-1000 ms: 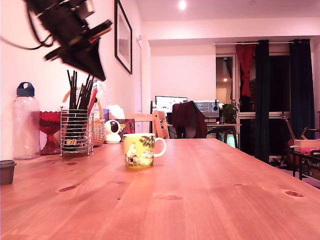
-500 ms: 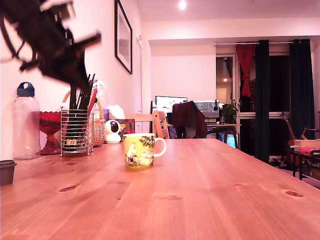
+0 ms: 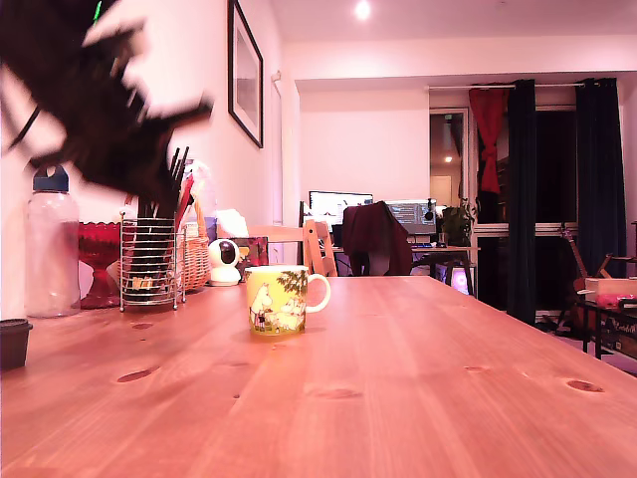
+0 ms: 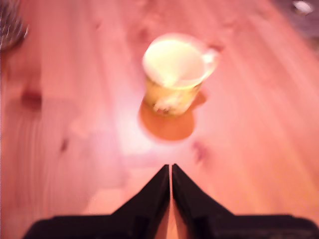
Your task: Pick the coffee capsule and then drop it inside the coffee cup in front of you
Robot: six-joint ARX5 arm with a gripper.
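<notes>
The coffee cup point(image 3: 276, 299), a yellow mug with cartoon figures and a white handle, stands upright mid-table in the exterior view. In the wrist view the coffee cup point(image 4: 174, 74) lies ahead of my fingertips, its pale inside showing nothing. A small dark-brown tapered pod with a wider rim, the coffee capsule point(image 3: 13, 343), sits at the exterior view's far left edge. My gripper point(image 4: 171, 167) is shut, black fingers point(image 4: 149, 194) pressed together with nothing between them. In the exterior view the gripper point(image 3: 197, 108) is a dark blur high at the left, well above the table.
Along the wall at the exterior view's left stand a clear bottle point(image 3: 50, 244), a red glass bowl point(image 3: 98, 261), a wire holder of dark sticks point(image 3: 151, 261), a wicker basket point(image 3: 195, 254) and a small white camera point(image 3: 224, 262). The wooden table point(image 3: 418, 378) stretches to the right.
The arm has swung toward the exterior view's left and a little lower, heavily blurred by motion. Cup and capsule have not moved.
</notes>
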